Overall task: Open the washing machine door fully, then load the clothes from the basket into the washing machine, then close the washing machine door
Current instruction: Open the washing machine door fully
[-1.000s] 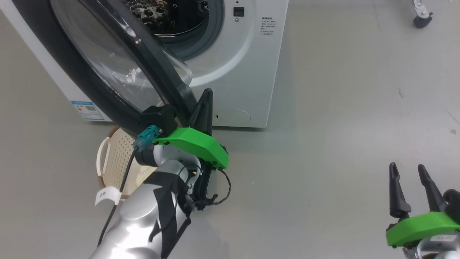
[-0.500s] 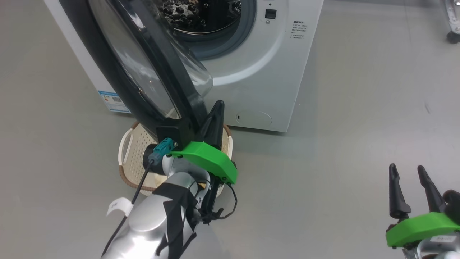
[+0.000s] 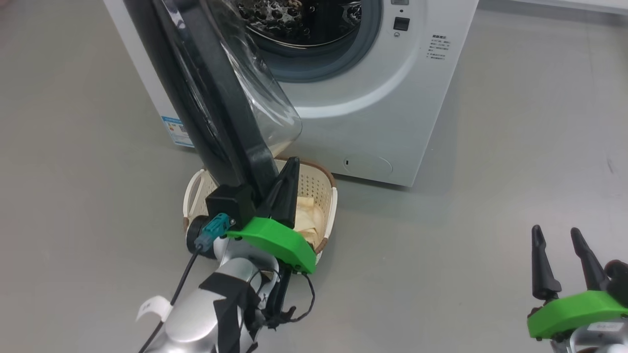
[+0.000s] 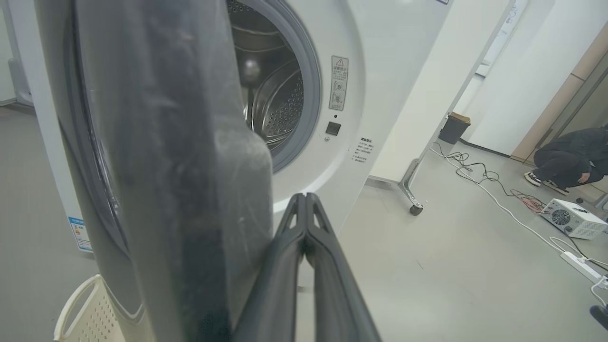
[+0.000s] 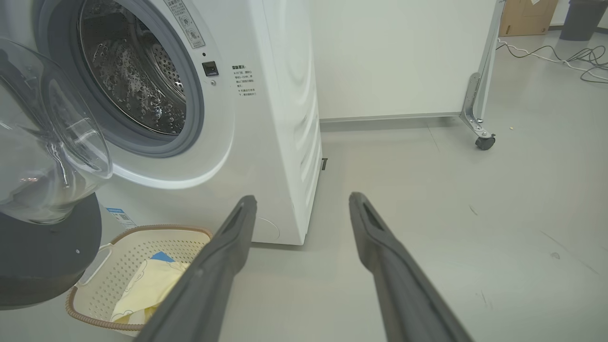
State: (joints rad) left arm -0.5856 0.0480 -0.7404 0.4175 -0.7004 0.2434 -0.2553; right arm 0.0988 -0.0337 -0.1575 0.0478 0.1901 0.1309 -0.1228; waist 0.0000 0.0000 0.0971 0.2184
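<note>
The round, glossy black-rimmed washing machine door (image 3: 216, 98) stands part-open above the cream perforated basket (image 3: 329, 206) of yellow clothes (image 3: 308, 221). Our left claw (image 3: 292, 164), pinched shut, rests at its edge; our right claw (image 3: 556, 231) waits spread wide. Gripping nothing, we could slip off the slick rim.

Left claw (image 3: 292, 165) swung washing machine door (image 3: 221, 108) wider.

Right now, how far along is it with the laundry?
Done: the washing machine door is swung well open. In hand: the shut left gripper sits beside the door's lower edge, seemingly pushing it wider. Left: the cream-yellow clothes lie in the basket, the open right gripper hangs empty, and closing comes last.
</note>
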